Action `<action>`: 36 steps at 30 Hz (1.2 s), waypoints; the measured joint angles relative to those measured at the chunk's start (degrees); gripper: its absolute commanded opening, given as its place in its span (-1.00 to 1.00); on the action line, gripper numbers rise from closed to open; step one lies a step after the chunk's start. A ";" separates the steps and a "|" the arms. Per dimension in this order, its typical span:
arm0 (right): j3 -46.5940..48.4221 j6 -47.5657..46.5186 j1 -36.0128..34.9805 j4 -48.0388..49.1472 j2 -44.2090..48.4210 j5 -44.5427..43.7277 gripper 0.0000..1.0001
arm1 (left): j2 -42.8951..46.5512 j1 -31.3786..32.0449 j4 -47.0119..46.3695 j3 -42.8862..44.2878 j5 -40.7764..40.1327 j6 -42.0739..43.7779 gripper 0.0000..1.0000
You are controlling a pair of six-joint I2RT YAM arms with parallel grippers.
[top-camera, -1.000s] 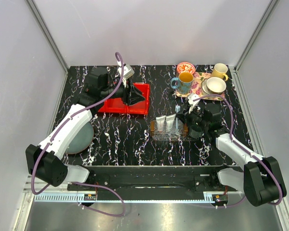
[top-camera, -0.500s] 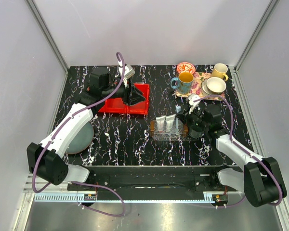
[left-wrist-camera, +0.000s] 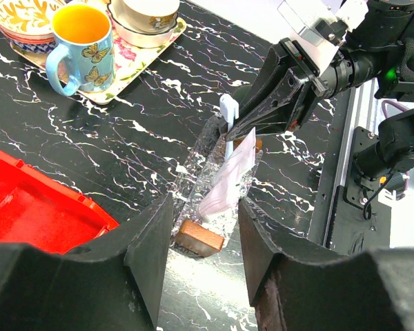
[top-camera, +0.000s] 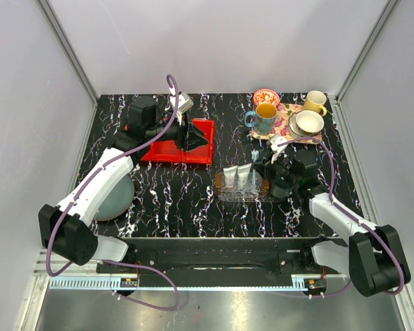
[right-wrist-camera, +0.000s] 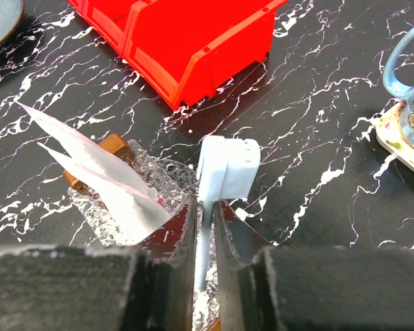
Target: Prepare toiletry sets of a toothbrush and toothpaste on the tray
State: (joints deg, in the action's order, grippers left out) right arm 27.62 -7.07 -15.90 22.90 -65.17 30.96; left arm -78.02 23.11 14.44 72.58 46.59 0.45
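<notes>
Toothpaste (top-camera: pixel 245 176) in the tray (top-camera: pixel 236 196), toothbrush (right-wrist-camera: pixel 225 169) at its right end, bins (top-camera: pixel 179 148) behind-left

Bright, even light falls from overhead in the top view, leaving only soft shadows under the arms on the black bench (top-camera: pixel 172 200). In the wrist views the near fingers (left-wrist-camera: pixel 145 276) of the left tool (left-wrist-camera: pixel 203 207) and of the right tool (right-wrist-camera: pixel 203 207) are dark and blurred, while the toothbrush (right-wrist-camera: pixel 228 164) is sharp. The clear tray (right-wrist-camera: pixel 155 162) sparkles with small glints.
</notes>
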 measured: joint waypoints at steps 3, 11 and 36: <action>0.00 -0.04 0.17 0.00 0.00 -0.07 -0.73 | 0.00 0.00 0.00 0.00 0.02 0.00 -0.07; 0.00 0.15 0.33 0.02 0.00 -0.26 -0.88 | -0.11 0.00 0.00 0.00 0.46 -0.04 -0.07; -0.57 3.10 0.39 2.43 2.49 -2.16 -1.00 | -1.99 0.00 0.07 0.07 0.81 -0.07 -0.07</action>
State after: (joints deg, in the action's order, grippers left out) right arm 27.05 -3.97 -15.51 25.32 -62.67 28.80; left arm -80.01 23.11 14.50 72.64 47.40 0.38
